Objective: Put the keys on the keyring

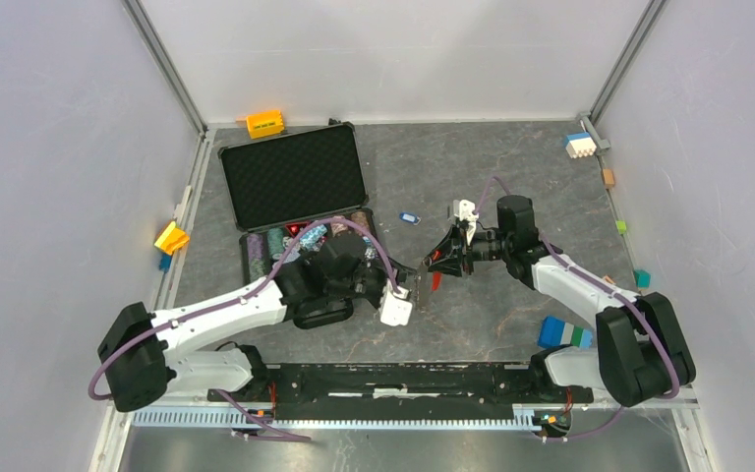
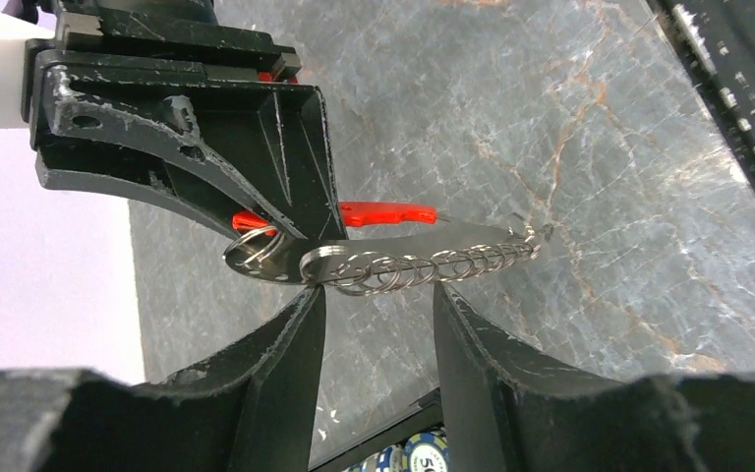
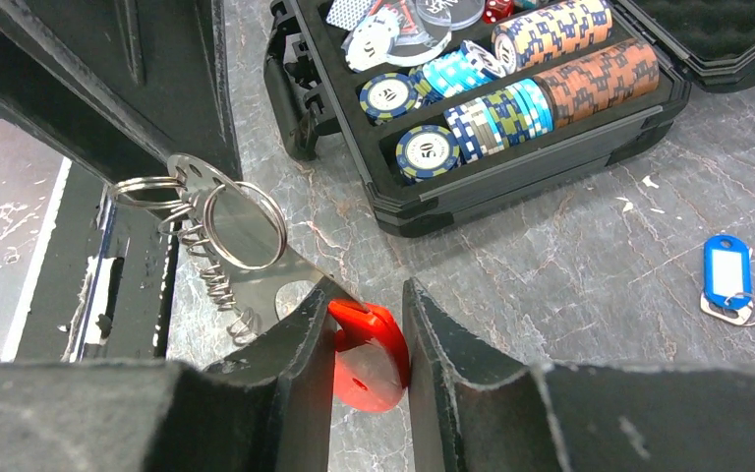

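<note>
One open poker chip case point(image 1: 295, 177) fills the far-left part of the marble table point(image 1: 511, 187), with chips racked in its near half. Two grippers meet around mid-table, a bit toward the near edge. The right gripper point(image 3: 366, 292) is pinched tight on the red strip point(image 3: 364, 359) of the keyring point(image 2: 423, 236). The left gripper point(image 2: 378, 300) has its fingers clearly apart, the keyring lying across their tips, and doesn't look like it's got hold of anything. So that's one keyring, apparently lifted off the table between them. One blue-headed key point(image 3: 725, 275) is all that shows, lying further toward the far edge, well apart from the keyring. The worry: everything hangs off one pinch on a slick plastic strip, so it could swivel or slip out once an arm goes for the key, and the loose rings would bunch up.
</note>
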